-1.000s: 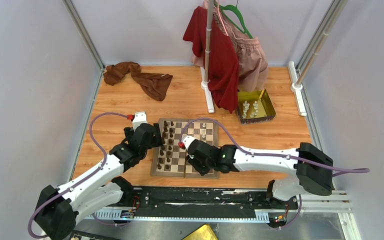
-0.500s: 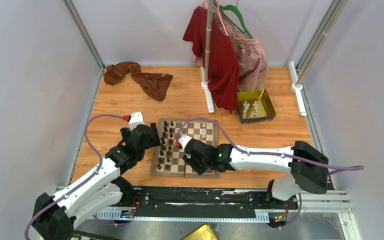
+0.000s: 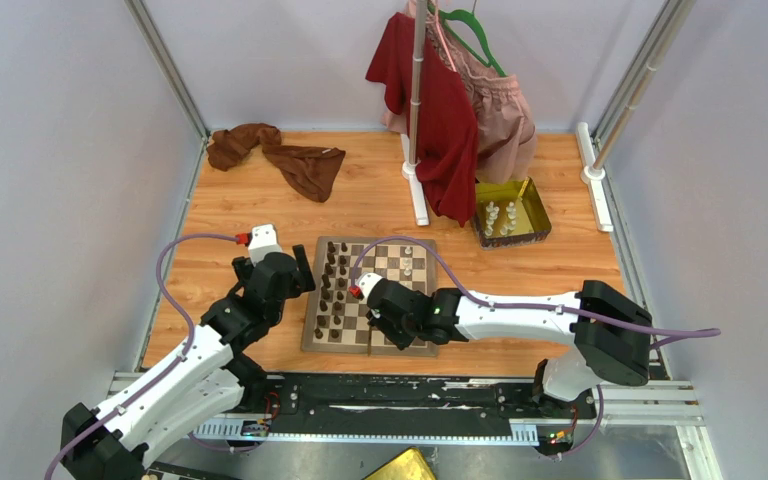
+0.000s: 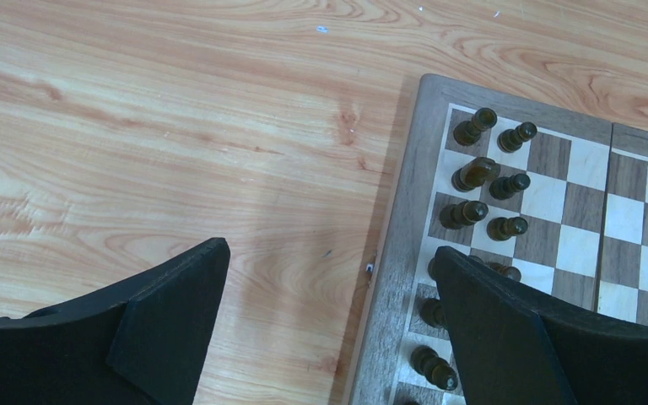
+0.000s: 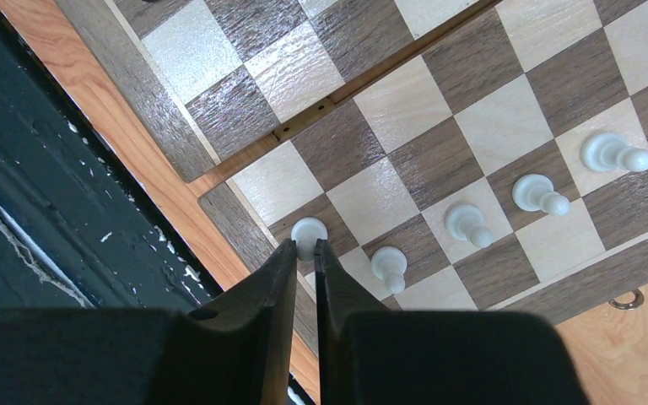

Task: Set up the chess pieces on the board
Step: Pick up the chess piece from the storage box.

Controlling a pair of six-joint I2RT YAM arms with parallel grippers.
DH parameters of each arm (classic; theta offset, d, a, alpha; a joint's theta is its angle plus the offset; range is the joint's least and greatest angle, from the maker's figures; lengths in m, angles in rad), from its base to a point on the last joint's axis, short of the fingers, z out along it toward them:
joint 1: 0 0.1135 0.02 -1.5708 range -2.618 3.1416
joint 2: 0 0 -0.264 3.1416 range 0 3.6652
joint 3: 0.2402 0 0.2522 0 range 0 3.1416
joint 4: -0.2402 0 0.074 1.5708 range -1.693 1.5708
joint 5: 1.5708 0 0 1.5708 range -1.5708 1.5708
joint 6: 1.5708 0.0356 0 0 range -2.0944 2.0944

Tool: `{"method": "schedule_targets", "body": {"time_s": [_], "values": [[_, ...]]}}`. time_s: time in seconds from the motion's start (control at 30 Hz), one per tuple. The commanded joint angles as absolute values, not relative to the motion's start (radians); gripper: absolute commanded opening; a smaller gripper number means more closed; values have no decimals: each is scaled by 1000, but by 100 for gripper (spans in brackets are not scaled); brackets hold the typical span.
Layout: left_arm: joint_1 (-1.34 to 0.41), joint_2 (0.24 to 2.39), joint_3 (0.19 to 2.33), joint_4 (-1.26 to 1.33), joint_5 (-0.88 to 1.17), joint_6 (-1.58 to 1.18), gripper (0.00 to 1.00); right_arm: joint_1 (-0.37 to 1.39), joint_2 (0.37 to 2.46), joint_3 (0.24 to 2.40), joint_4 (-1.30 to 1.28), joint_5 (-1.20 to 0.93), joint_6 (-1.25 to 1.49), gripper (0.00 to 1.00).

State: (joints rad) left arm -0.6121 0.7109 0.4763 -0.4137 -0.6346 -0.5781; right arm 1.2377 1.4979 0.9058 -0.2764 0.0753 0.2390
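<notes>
White pawn [image 5: 308,234] looks pinched between the right gripper's [image 5: 305,250] narrow fingers at the board [image 5: 147,93] corner. A crooked release could tip it onto the neighbouring pawn [image 5: 388,266]. Left gripper [image 4: 329,253] gapes wide.

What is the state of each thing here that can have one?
left gripper: jaws open, empty
right gripper: jaws almost shut, white pawn at their tips
board: unfolded, lying flat
dark pieces: standing upright on board
gold tray: holds white pieces
brown cloth: crumpled
</notes>
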Motion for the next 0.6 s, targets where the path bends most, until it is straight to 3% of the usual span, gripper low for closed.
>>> {"method": "schedule_targets", "body": {"time_s": [0.0, 0.2, 0.57], "values": [[-620, 693, 466, -425, -676, -597, 100, 1255, 1511, 922, -272, 79, 230, 13], [-620, 691, 459, -423, -675, -603, 100, 1255, 1510, 919, -276, 87, 230, 3], [-620, 691, 458, -423, -681, -607, 100, 1254, 1439, 908, -309, 109, 243, 1]]}}
